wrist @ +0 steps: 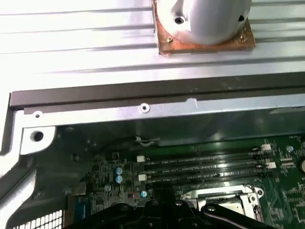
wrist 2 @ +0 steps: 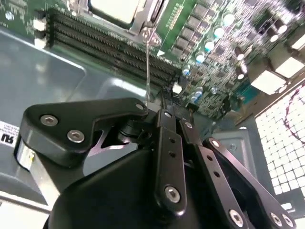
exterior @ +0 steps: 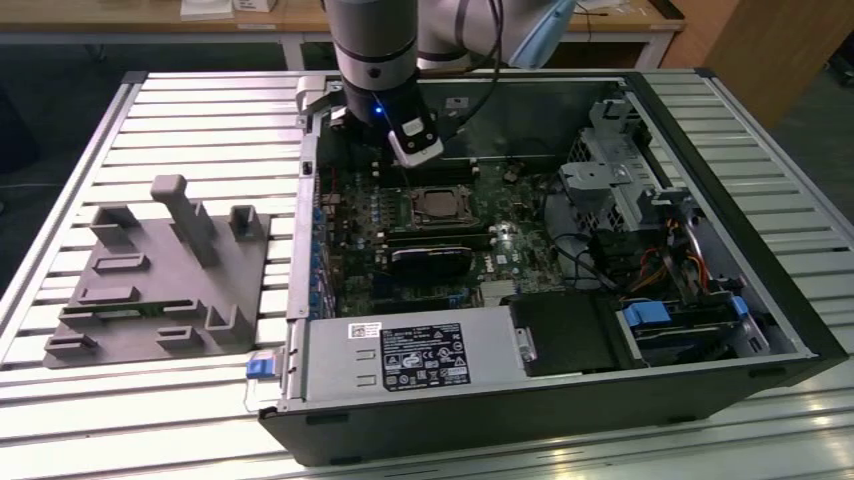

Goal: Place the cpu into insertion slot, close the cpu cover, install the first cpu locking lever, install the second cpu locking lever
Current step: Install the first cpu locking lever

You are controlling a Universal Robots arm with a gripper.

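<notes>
The pincer [wrist 2: 167,98] hangs low inside the open case [exterior: 561,410], its jaws drawn close together. Whether they pinch anything is not clear. Right beside its tip ends a thin wire lever [wrist 2: 148,67], which runs straight away from the pincer to a hooked end at a corner of the socket [exterior: 412,207]. Between the pincer and the socket lie the long black memory slots [wrist 2: 105,45]. Just beyond them the chip [wrist 2: 116,8] sits flat in the socket, placed by the look of it, and the cover [wrist: 217,192] seems to lie down around it rather than stand raised.

So the step in hand is most likely one of the two locking levers, though which of the two cannot be told. The lever looks unlatched, reaching toward the pincer. It is thin and probably springy, so moving it would call for firm, steady contact near its free end and a path that tucks it under its catch, clear of the memory slots and the small parts on the green board [wrist 2: 214,57] beside the pincer.
</notes>
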